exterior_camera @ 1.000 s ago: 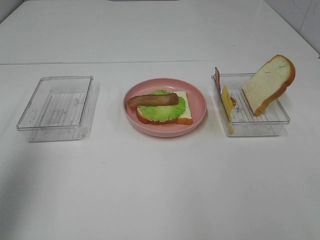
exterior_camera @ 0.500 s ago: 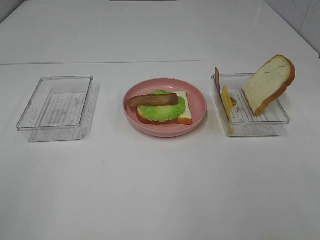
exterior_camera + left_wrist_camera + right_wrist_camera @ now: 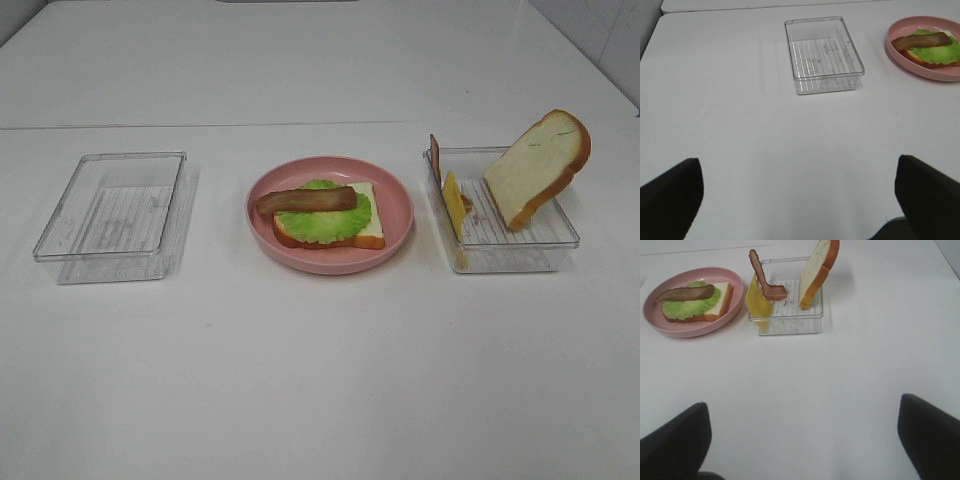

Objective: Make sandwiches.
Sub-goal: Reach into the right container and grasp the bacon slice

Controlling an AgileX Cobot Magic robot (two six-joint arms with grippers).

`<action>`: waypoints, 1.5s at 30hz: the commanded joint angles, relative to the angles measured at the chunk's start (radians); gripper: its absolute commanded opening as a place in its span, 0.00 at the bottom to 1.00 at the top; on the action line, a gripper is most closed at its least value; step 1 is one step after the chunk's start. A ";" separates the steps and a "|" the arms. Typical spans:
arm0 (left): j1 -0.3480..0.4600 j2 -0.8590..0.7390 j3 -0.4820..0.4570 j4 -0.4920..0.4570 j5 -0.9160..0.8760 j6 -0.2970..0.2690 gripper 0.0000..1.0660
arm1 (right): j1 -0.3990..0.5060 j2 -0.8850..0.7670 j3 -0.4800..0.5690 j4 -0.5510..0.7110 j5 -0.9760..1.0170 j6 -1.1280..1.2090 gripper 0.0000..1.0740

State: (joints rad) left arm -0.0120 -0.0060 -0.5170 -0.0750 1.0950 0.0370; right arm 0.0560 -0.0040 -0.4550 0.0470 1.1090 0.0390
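Your left gripper (image 3: 800,197) and right gripper (image 3: 802,440) stand open, empty; the bread slice (image 3: 537,165) at the frame's right seems light, soft: pinch its crust.

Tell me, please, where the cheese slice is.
In the high view, the cheese slice stands on edge inside the right-hand clear tray, against its wall nearest the pink plate, beside a bacon strip.

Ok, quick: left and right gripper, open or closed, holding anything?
Left gripper: open, holding nothing.
Right gripper: open, holding nothing.
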 commanded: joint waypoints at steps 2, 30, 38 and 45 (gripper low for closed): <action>-0.002 -0.002 0.002 -0.004 -0.019 -0.005 0.92 | -0.003 -0.004 0.003 -0.004 -0.010 -0.005 0.87; 0.136 -0.018 0.002 -0.009 -0.020 -0.005 0.92 | -0.003 0.694 -0.252 -0.004 -0.060 -0.004 0.85; 0.136 -0.018 0.002 -0.009 -0.020 -0.005 0.92 | -0.003 1.170 -0.556 0.021 -0.064 -0.046 0.85; 0.136 -0.018 0.002 -0.009 -0.020 -0.005 0.92 | -0.003 1.493 -0.863 0.087 -0.016 -0.124 0.85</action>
State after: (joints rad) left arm 0.1210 -0.0060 -0.5160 -0.0760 1.0820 0.0370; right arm 0.0560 1.4320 -1.2600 0.1160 1.0760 -0.0470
